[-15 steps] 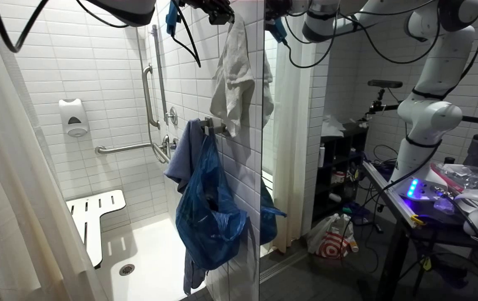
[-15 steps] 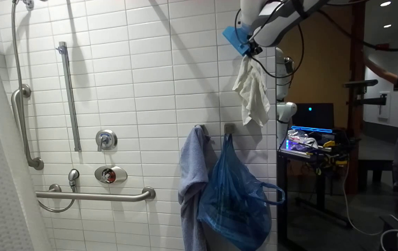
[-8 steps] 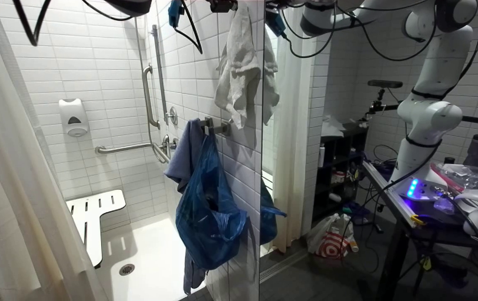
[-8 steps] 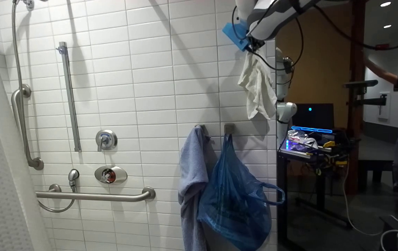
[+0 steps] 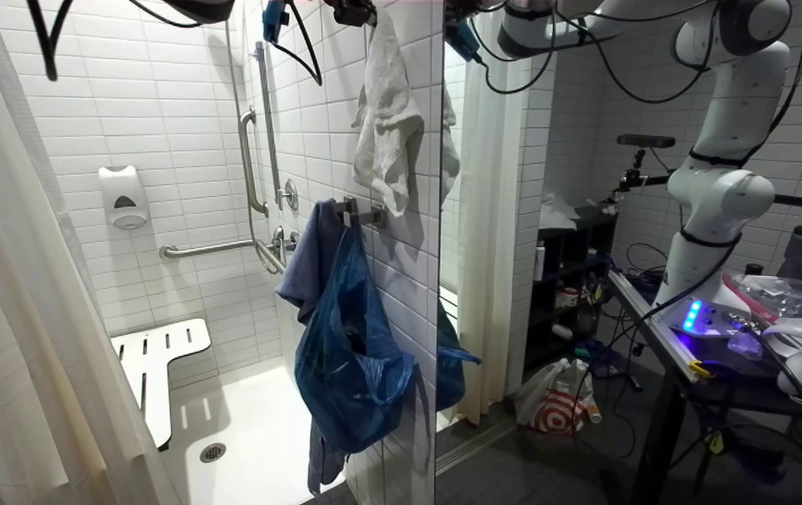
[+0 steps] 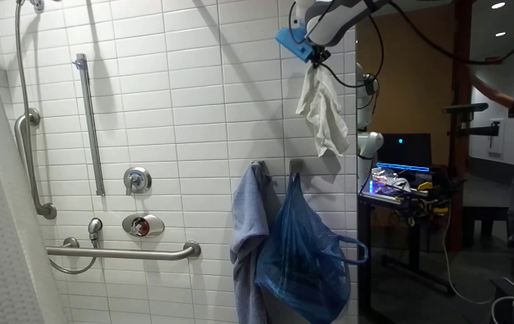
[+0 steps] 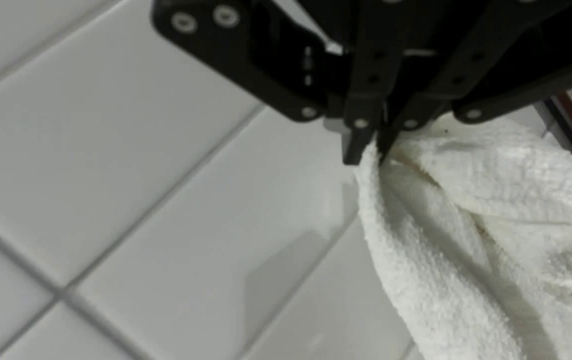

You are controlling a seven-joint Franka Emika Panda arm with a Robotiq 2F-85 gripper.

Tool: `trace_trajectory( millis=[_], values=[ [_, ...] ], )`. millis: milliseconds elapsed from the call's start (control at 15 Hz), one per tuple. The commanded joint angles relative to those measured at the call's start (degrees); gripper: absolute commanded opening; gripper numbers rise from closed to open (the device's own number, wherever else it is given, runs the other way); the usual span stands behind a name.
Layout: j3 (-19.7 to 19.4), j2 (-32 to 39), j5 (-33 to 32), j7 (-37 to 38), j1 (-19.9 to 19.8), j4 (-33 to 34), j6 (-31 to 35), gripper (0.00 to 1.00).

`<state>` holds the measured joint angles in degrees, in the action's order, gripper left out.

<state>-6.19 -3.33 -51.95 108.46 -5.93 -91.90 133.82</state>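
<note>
My gripper [image 7: 370, 153] is shut on one edge of a white cloth [image 7: 466, 260], pinched between its fingertips in the wrist view. The cloth hangs down in folds from the gripper in both exterior views [image 5: 388, 119] [image 6: 322, 112], close in front of the white tiled wall. Its lower end is a little above and to the right of a square metal wall hook [image 6: 296, 165]. A blue plastic bag [image 6: 304, 265] hangs from that hook. A blue-grey towel [image 6: 248, 216] hangs from another hook [image 6: 260, 163] to the left. The gripper [image 6: 317, 64] is well above both hooks.
A mirror [image 5: 488, 231] adjoins the wall's right edge and reflects the robot and cloth. A grab bar [image 6: 126, 253] and shower valve [image 6: 137, 181] are on the wall to the left. A shower curtain [image 5: 29, 280] hangs at the side. A loose cable [image 6: 351, 83] loops beside the gripper.
The gripper and cloth rose and shifted right at first, then moved back left. The cloth is now slightly higher than one second ago. The grip stays shut on it; bag and towel have not moved.
</note>
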Motion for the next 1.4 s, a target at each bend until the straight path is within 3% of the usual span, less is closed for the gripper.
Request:
trace_trajectory(
  millis=[0,200,400,933,1000,1333],
  values=[
    [0.55,-0.12,10.71,-12.06,0.78,1.25,1.07,0.01],
    [0.99,0.33,18.23,-20.2,0.9,3.04,-0.56,0.01],
    [1.19,0.63,21.51,-24.12,0.57,4.7,-1.98,0.01],
    [1.5,1.64,22.14,-29.16,0.4,8.59,-10.04,0.01],
    [1.55,1.81,21.17,-28.16,0.37,9.04,-10.38,0.01],
    [1.71,2.32,5.26,-9.04,0.96,10.2,-5.23,0.01]
  ],
)
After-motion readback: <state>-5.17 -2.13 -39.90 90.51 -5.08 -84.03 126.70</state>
